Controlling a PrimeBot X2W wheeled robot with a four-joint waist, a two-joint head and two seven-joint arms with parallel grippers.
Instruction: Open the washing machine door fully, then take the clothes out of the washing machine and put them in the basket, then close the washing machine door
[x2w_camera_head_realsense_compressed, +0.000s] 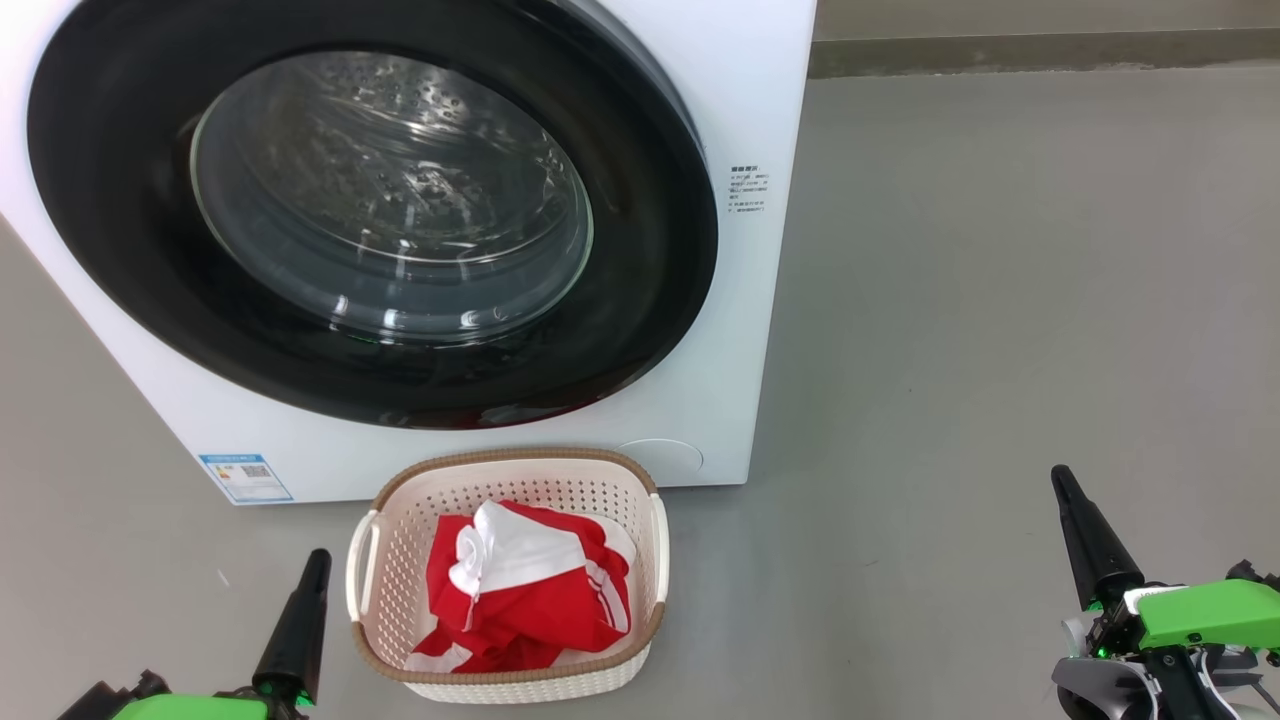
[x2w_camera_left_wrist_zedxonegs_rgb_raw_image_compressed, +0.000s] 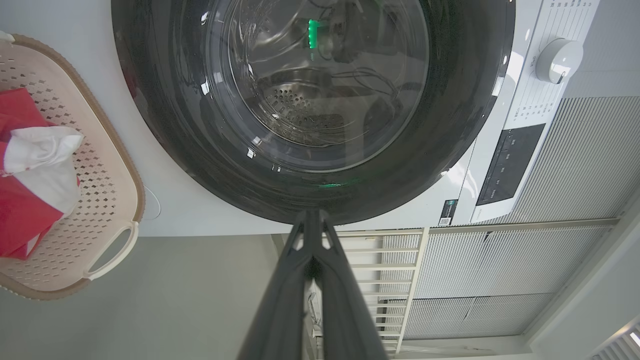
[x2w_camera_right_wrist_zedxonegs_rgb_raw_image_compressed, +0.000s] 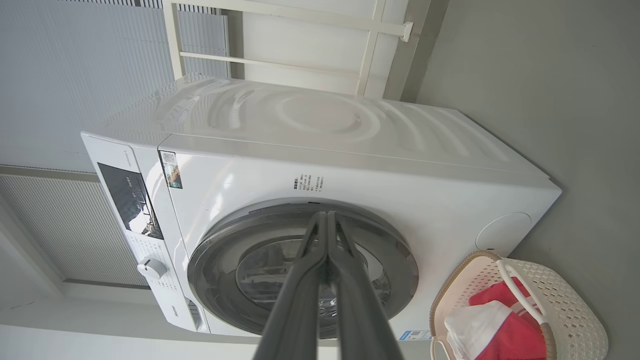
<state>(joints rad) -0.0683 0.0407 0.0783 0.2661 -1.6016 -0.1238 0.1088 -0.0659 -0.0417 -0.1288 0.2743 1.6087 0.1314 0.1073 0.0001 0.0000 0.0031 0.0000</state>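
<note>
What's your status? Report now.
Left gripper shut, empty. Right gripper shut, empty. Clothes in basket; washing machine door closed. Nothing in the way.

Left gripper, fingers pressed together, empty; basket just to its right, red-and-white clothes heaped inside. Right gripper, likewise closed and empty, stands well apart beyond the basket. Ahead of both, washing machine door appears shut against the washing machine, though its seam is hard to read.
</note>
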